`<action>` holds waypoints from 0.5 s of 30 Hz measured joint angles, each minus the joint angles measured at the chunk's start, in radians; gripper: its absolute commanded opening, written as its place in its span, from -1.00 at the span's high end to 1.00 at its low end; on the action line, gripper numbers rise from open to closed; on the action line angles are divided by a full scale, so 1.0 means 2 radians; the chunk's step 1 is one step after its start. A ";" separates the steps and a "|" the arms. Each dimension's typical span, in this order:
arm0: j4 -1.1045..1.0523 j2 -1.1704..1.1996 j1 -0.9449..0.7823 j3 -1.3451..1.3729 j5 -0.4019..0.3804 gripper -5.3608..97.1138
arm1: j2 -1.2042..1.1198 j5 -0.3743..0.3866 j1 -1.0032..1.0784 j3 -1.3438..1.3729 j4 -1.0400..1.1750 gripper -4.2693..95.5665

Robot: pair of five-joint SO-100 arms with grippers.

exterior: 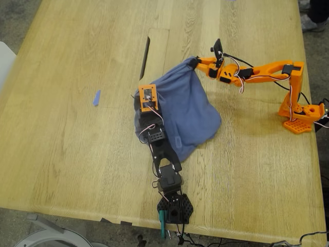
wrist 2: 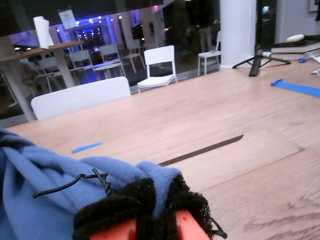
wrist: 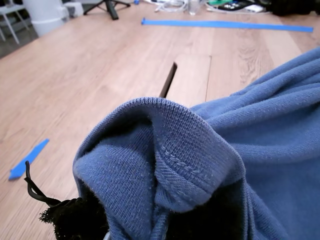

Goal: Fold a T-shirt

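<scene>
The slate-blue T-shirt [exterior: 187, 110] is bunched into a sagging bundle near the middle of the wooden table [exterior: 67, 154]. Two of its edges are held up and its lower part rests on the wood. My first gripper [exterior: 142, 104], on the black arm coming from the exterior view's bottom edge, is shut on a ribbed hem of the T-shirt [wrist: 170, 150]. Cloth hides most of its black padded fingers [wrist: 70, 220]. My second gripper [exterior: 197, 62], on the orange arm from the exterior view's right, is shut on another edge of the T-shirt [wrist 2: 150, 176] between black-padded orange fingers [wrist 2: 135, 205].
A dark narrow slot [exterior: 145, 50] cuts the table beyond the shirt. A small blue scrap of tape [exterior: 96, 98] lies towards the exterior view's left. The orange arm's base [exterior: 300, 116] stands near the exterior view's right table edge. White chairs [wrist 2: 157, 65] stand beyond the table.
</scene>
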 measured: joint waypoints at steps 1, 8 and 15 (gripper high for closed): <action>-0.009 -0.015 0.000 -0.010 0.000 0.90 | -0.010 0.000 0.005 -0.012 0.001 0.90; -0.038 -0.121 0.000 -0.123 0.000 0.90 | -0.057 0.000 0.021 -0.102 0.015 0.90; 0.008 -0.150 0.000 -0.192 0.000 0.90 | -0.064 0.002 0.024 -0.139 0.051 0.90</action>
